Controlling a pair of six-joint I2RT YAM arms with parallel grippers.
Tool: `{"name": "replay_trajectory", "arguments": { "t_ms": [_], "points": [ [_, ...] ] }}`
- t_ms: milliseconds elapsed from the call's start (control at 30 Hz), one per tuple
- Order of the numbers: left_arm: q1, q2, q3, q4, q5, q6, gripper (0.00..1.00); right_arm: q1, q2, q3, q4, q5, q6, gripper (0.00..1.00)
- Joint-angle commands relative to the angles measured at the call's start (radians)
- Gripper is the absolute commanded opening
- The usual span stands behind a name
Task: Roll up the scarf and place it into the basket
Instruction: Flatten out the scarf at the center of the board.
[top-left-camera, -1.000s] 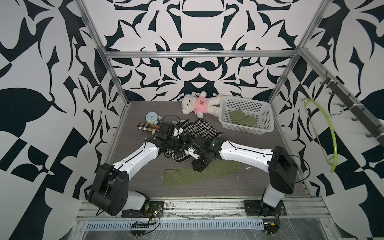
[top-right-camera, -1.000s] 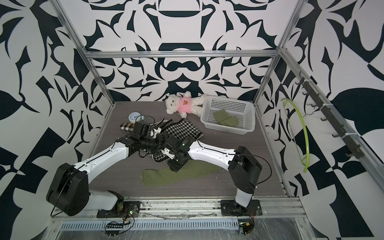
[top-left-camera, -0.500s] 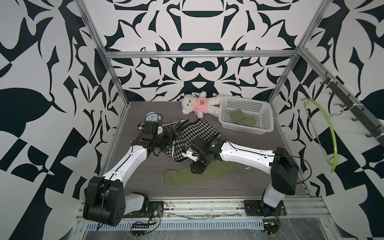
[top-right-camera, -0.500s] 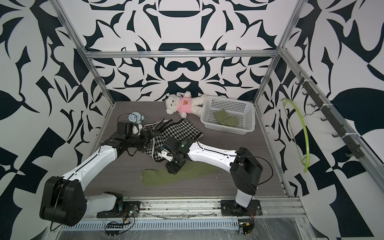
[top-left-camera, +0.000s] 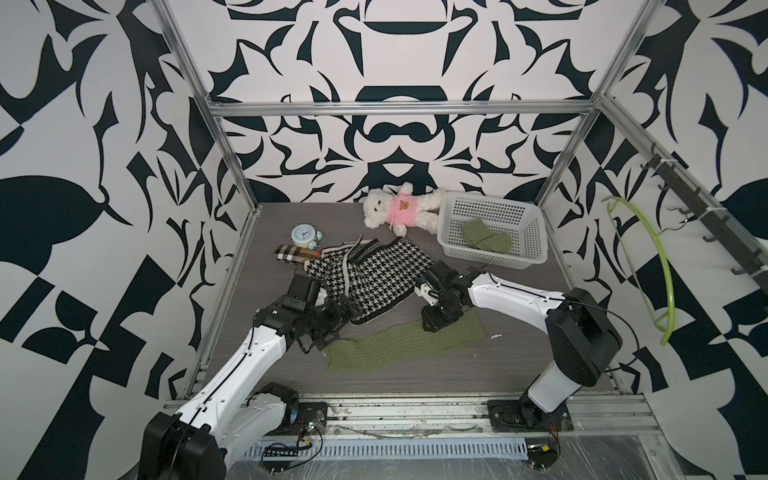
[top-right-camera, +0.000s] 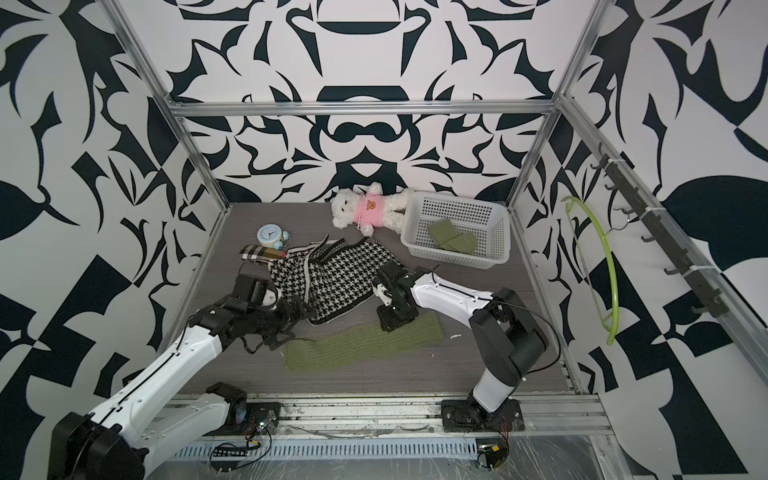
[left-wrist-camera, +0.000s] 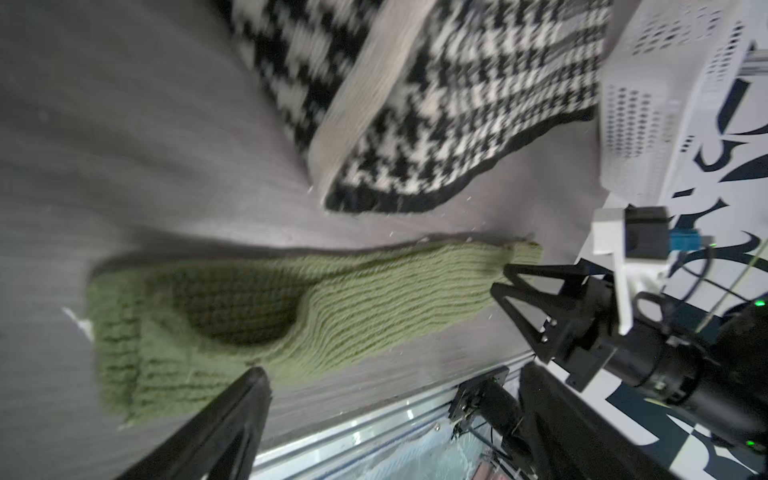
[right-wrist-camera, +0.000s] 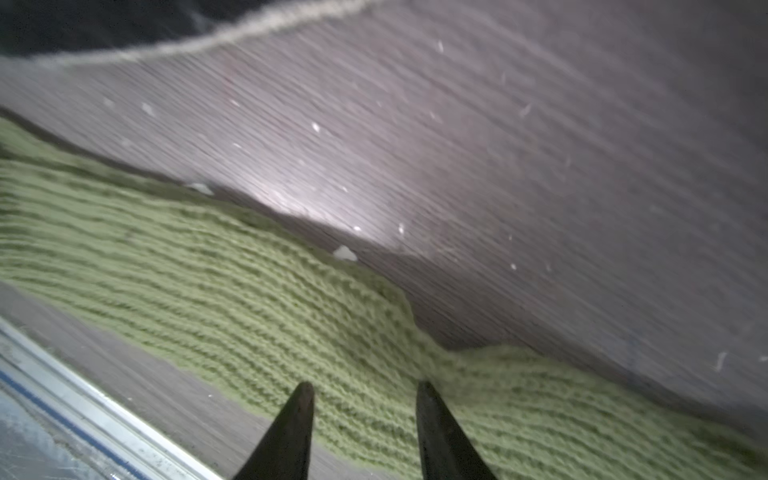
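The green knitted scarf (top-left-camera: 403, 343) (top-right-camera: 361, 340) lies flat and unrolled along the table's front, also crossing the lower part of the left wrist view (left-wrist-camera: 332, 299). My left gripper (top-left-camera: 332, 326) (top-right-camera: 293, 324) hovers at its left end, open wide; both fingers show in its wrist view. My right gripper (top-left-camera: 434, 322) (top-right-camera: 392, 320) is over the scarf's right end, open, and the scarf (right-wrist-camera: 249, 299) shows bare between its fingertips (right-wrist-camera: 365, 388). The white perforated basket (top-left-camera: 528, 257) (top-right-camera: 494, 249) stands at the back right.
A rolled green knit (top-left-camera: 484, 241) lies inside the basket. A black-and-white houndstooth cloth (top-left-camera: 374, 274) is spread just behind the scarf. A teddy bear (top-left-camera: 399, 208), a blue alarm clock (top-left-camera: 303, 235) and a plaid roll (top-left-camera: 295, 253) lie at the back. A green hanger (top-left-camera: 660, 266) hangs on the right wall.
My left arm has swung from the houndstooth cloth forward to the scarf's left end. The right gripper has slid right along the scarf to its right end.
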Motion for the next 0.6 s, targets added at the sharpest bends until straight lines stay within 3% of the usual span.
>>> {"name": "replay_trajectory", "arguments": {
  "t_ms": [0,233,400,500,567],
  "points": [
    [-0.054,0.002,-0.063,0.027,-0.02,-0.099,0.99,0.0,0.022,-0.007,0.024,0.023,0.039,0.44],
    [-0.064,0.127,-0.147,0.2,-0.11,-0.123,0.99,-0.056,0.113,0.007,-0.067,0.319,0.16,0.43],
    [-0.064,0.181,-0.151,0.11,-0.231,-0.145,0.99,-0.083,0.09,0.0,-0.114,0.444,0.212,0.44],
    [-0.064,0.183,-0.142,0.086,-0.268,-0.14,0.99,-0.089,0.079,0.014,-0.12,0.427,0.184,0.43],
    [-0.064,0.185,-0.119,0.097,-0.255,-0.128,0.99,-0.088,0.041,0.012,-0.103,0.346,0.158,0.43]
  ]
}}
